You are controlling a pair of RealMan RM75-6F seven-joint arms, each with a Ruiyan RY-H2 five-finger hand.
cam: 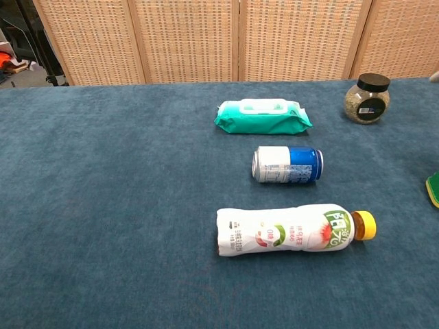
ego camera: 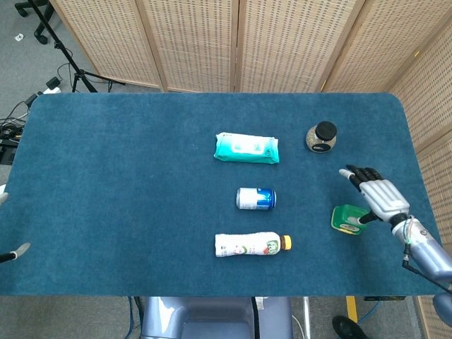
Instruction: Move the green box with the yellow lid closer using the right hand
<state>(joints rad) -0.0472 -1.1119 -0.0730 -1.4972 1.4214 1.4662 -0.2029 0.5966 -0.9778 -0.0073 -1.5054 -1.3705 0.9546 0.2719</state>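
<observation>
The green box [ego camera: 345,219] lies on the blue tabletop near the right edge, a pale label facing up; a strip of yellow shows along its near edge. In the chest view only a green and yellow corner of the box [cam: 433,190] peeks in at the right border. My right hand [ego camera: 377,195] hovers just right of and behind the box, fingers spread and holding nothing. One lower finger reaches close to the box's right side; I cannot tell whether it touches. At the far left edge only a grey tip of my left hand [ego camera: 14,252] shows.
A white bottle with a yellow cap [ego camera: 252,244] lies at the front centre, with a blue can [ego camera: 256,198] on its side behind it. Further back are a teal wipes pack [ego camera: 246,147] and a black-lidded jar [ego camera: 321,137]. The table's right edge [ego camera: 422,176] is close to the box.
</observation>
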